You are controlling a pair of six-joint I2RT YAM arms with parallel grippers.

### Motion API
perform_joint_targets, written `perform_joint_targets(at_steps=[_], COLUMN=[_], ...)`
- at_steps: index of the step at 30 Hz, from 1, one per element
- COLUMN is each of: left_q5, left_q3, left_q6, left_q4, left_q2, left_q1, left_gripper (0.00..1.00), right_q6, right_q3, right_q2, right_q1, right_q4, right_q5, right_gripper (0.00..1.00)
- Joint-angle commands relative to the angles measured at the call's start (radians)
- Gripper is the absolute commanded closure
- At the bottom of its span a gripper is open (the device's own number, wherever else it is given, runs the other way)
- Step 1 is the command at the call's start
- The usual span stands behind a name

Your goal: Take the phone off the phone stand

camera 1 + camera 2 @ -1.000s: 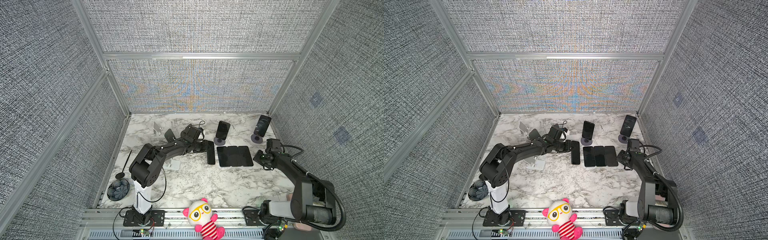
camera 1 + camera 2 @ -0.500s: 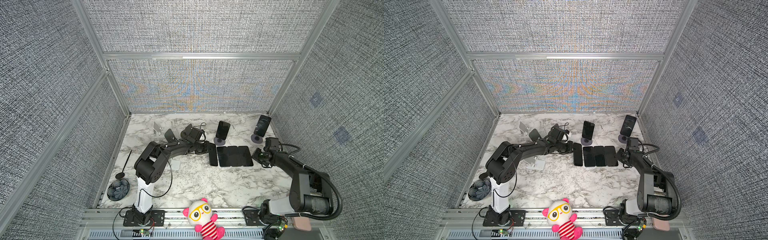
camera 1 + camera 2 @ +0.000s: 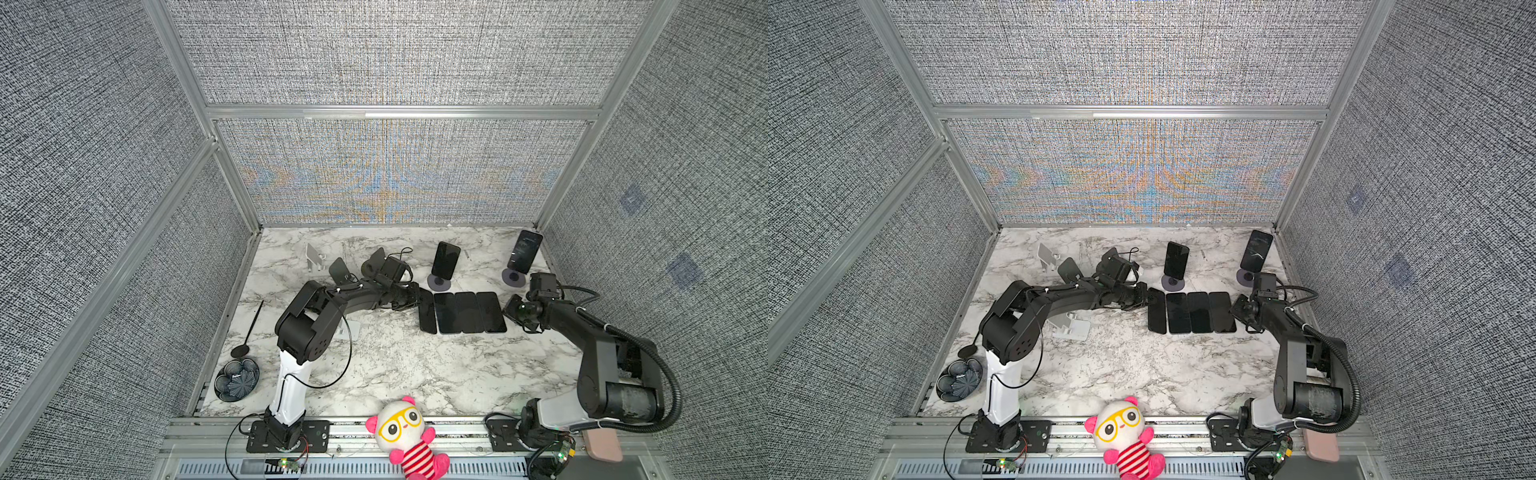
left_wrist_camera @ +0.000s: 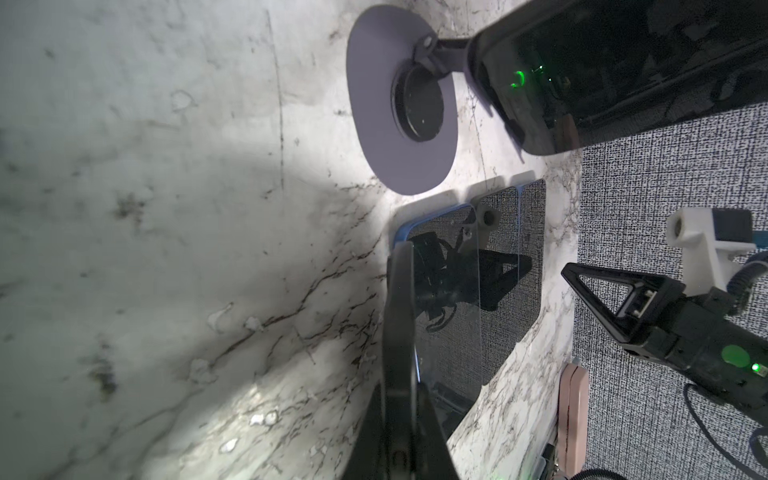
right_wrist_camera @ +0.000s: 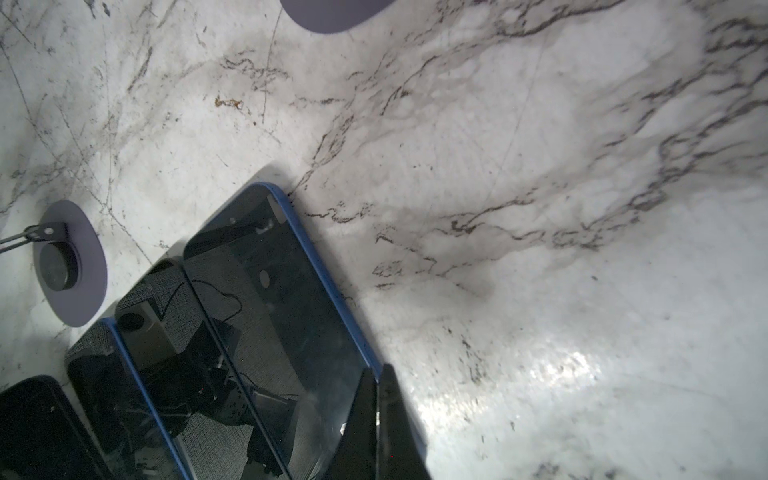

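Two phones stand propped at the back of the counter (image 3: 374,374). The middle phone (image 3: 446,258) is black with a dark screen. It leans back on a thin arm above a round grey-purple base (image 3: 439,283). The corner phone (image 3: 525,250) sits on a like stand (image 3: 513,276), close to the right wall post. No gripper touches either one.

Just in front of them, four dark phones (image 3: 465,312) lie side by side in a row; at least two have blue cases. The left gripper (image 3: 417,298) is clamped on the end phone (image 3: 428,312) at the left of the row. That phone looks tilted, with its far long edge against its neighbour. I cannot tell whether it rests fully on the counter. The right gripper (image 5: 377,374) is closed and holds nothing. Its tips sit right at the outer long edge of the blue-cased phone (image 5: 282,311) at the row's other end.

The left arm lies low across the approach to the middle phone, and the row fills the gap between the grippers. A silver stand (image 3: 314,258) and a black stand (image 3: 338,270) stand empty at the back left. A white stand (image 3: 347,330) sits under the left arm. A black spoon (image 3: 249,328) and a dark dish (image 3: 237,380) lie by the left edge. A plush toy (image 3: 409,436) sits on the front rail. The front half of the counter is open marble.
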Motion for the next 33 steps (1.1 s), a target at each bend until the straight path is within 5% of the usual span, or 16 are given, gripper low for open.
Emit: perform_joint_targets(at_steps=[1, 28, 33], left_q5=[-0.068, -0.195, -0.209], left_q3=[-0.006, -0.166, -0.169], left_q6=[0.018, -0.185, -0.188], left_q4=[-0.058, 0.173, 0.173], left_q2=[0.013, 0.002, 0.002], left_q1=[0.0, -0.009, -0.018], left_gripper=[0.91, 0.84, 0.63], right_q6=[-0.001, 0.006, 0.005], right_q3=[0.008, 0.027, 0.029], right_q2=[0.007, 0.056, 0.058], right_q1=[0.001, 0.002, 0.003], right_q4=[-0.011, -0.018, -0.019], right_q5=[-0.015, -0.047, -0.047], right_gripper=[0.95, 0.91, 0.9])
